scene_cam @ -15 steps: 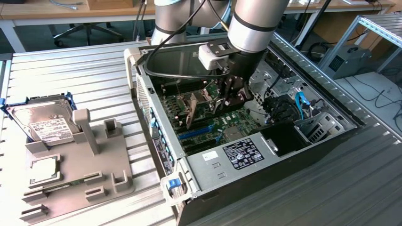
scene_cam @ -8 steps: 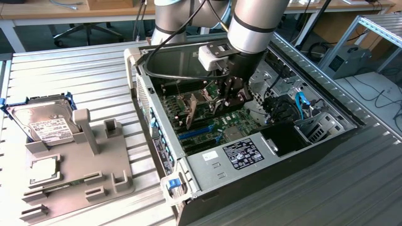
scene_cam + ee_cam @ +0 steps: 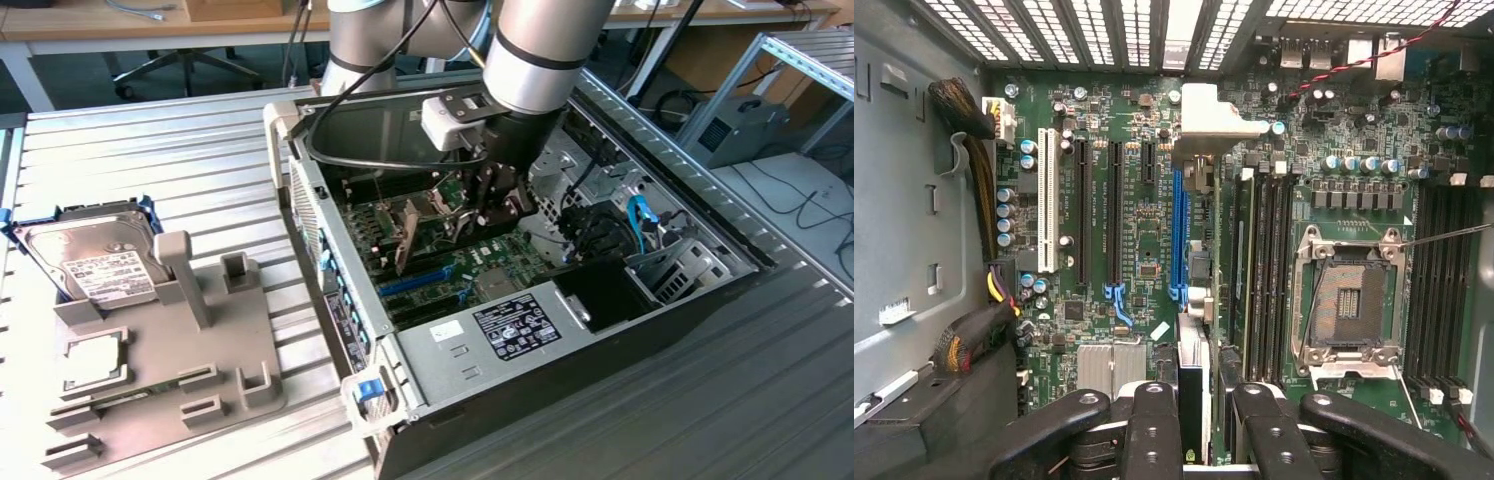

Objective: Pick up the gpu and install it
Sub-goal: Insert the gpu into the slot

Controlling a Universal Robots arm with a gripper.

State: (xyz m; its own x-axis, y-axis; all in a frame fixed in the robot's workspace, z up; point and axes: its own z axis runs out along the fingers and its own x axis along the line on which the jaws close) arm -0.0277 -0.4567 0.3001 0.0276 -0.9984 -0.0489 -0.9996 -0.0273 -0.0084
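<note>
Gripper (image 3: 478, 205) down inside open PC case (image 3: 694, 230), fingers (image 3: 1154, 430) partway closed, clamped on gpu (image 3: 407, 235) held edge-on over motherboard (image 3: 441, 262), near blue slot (image 3: 1179, 240). In wrist view, card (image 3: 1194, 370) upright betw. fingers, just above board. On exterior view's left: hard drive (image 3: 87, 255) in grey holder (image 3: 160, 380), small chip (image 3: 94, 362) near it.

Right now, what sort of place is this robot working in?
Most likely a robotics lab or workshop bench. An open computer case lies on a ribbed metal table, a grey holder beside it keeps a hard drive, and desks with cables stand behind. The gripper holds the gpu over the motherboard.
</note>
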